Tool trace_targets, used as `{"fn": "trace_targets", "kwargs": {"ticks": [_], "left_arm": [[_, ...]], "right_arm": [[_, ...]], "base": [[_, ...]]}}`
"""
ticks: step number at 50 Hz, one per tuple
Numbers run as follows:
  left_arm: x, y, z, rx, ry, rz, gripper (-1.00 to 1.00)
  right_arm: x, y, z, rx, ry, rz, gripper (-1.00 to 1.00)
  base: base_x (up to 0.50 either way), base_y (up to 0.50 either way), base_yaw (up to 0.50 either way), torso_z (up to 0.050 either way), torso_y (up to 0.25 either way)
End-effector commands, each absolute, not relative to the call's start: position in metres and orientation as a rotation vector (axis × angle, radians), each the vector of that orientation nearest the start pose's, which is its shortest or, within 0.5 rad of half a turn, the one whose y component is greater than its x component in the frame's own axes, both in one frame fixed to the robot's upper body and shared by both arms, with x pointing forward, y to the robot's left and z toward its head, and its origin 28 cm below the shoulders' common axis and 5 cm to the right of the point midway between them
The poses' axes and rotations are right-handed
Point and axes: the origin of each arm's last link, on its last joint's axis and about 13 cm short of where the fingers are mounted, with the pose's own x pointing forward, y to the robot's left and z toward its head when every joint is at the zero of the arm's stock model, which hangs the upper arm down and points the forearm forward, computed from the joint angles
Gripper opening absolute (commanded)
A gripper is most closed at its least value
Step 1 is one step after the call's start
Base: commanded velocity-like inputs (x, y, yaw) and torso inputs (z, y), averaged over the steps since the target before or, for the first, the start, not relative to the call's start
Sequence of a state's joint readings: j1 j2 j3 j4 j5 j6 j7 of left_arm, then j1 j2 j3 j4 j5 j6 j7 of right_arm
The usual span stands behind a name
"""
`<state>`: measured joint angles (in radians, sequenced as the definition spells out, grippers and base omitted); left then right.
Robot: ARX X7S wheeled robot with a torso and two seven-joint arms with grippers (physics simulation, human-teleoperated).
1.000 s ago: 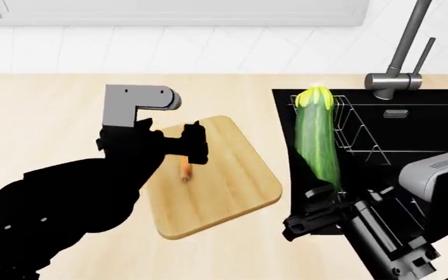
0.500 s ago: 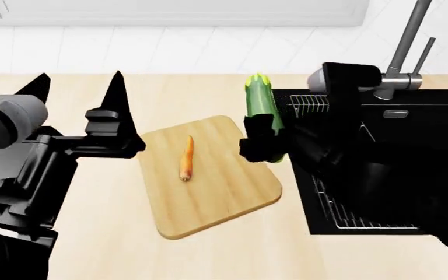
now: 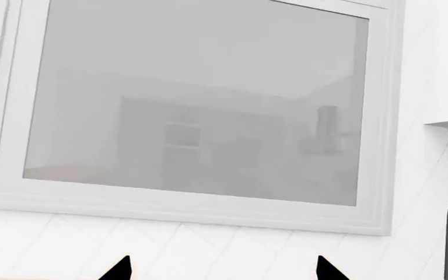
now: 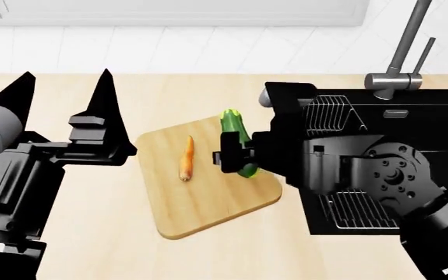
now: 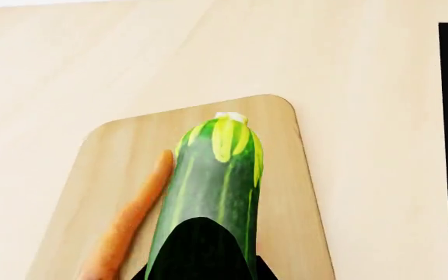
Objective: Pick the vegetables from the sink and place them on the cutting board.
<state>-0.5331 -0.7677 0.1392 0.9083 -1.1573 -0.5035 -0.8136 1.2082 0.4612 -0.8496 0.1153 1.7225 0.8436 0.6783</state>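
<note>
The light wooden cutting board [image 4: 232,198] lies on the counter left of the black sink [image 4: 442,125]. The thin orange carrot [image 4: 186,157] lies on the board; it also shows in the right wrist view [image 5: 130,219]. My right gripper [image 4: 235,153] is shut on the dark green zucchini [image 4: 238,137] and holds it over the board's right part, yellowish stem end pointing away, as the right wrist view [image 5: 212,186] shows. My left gripper [image 4: 65,96] is open and empty, raised at the left with its fingertips [image 3: 119,269] pointing up toward the wall.
A wire dish rack [image 4: 333,114] sits in the sink, and a grey faucet [image 4: 399,64] stands behind it. A window [image 3: 200,105] fills the left wrist view. Pale wooden countertop [image 4: 170,93] surrounds the board.
My right arm has carried the zucchini left from above the sink to over the board and lowered it. My left arm has pulled back left off the board, leaving the carrot there.
</note>
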Motion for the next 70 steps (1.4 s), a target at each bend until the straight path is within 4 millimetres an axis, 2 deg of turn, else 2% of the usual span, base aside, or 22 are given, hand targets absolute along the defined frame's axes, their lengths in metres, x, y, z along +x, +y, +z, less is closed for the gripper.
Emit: {"fn": "trace_targets", "kwargs": {"ticks": [1, 12, 13, 26, 30, 36, 40, 45, 53, 62, 70], "left_arm": [[0.179, 0.228, 0.247, -0.137, -0.406, -0.131, 1.00], [0.179, 0.227, 0.248, -0.138, -0.405, -0.134, 1.00], [0.179, 0.227, 0.248, -0.138, -0.405, -0.135, 1.00], [0.179, 0.227, 0.247, -0.137, -0.402, -0.137, 1.00], [0.179, 0.226, 0.246, -0.134, -0.401, -0.140, 1.00], [0.179, 0.226, 0.246, -0.134, -0.399, -0.140, 1.00], [0.180, 0.226, 0.246, -0.135, -0.392, -0.137, 1.00], [0.181, 0.224, 0.245, -0.129, -0.386, -0.133, 1.00], [0.180, 0.224, 0.244, -0.121, -0.394, -0.119, 1.00], [0.168, 0.223, 0.250, -0.140, -0.499, -0.059, 1.00], [0.145, 0.227, 0.258, -0.152, -0.706, 0.061, 1.00]], "right_arm": [[0.314, -0.051, 0.218, 0.067, 0.636, 0.451, -1.00], [0.312, -0.049, 0.220, 0.059, 0.627, 0.456, -1.00], [0.311, -0.049, 0.221, 0.055, 0.623, 0.455, 1.00], [0.304, -0.048, 0.233, 0.038, 0.575, 0.469, 1.00], [0.298, -0.051, 0.247, 0.055, 0.531, 0.477, 1.00], [0.269, -0.063, 0.284, 0.094, 0.382, 0.506, 1.00], [0.244, -0.071, 0.295, 0.079, 0.253, 0.500, 1.00], [0.213, -0.078, 0.283, -0.003, -0.013, 0.412, 1.00], [0.170, -0.089, 0.262, 0.014, -0.216, 0.383, 1.00], [0.146, -0.105, 0.240, 0.082, -0.387, 0.420, 1.00], [0.121, -0.125, 0.244, 0.120, -0.575, 0.328, 1.00]], "base": [[0.00, 0.00, 0.00, 0.000, 0.000], [0.00, 0.00, 0.00, 0.000, 0.000], [0.00, 0.00, 0.00, 0.000, 0.000], [0.00, 0.00, 0.00, 0.000, 0.000], [0.00, 0.00, 0.00, 0.000, 0.000], [0.00, 0.00, 0.00, 0.000, 0.000], [0.00, 0.00, 0.00, 0.000, 0.000], [0.00, 0.00, 0.00, 0.000, 0.000], [0.00, 0.00, 0.00, 0.000, 0.000], [0.00, 0.00, 0.00, 0.000, 0.000], [0.00, 0.00, 0.00, 0.000, 0.000]]}}
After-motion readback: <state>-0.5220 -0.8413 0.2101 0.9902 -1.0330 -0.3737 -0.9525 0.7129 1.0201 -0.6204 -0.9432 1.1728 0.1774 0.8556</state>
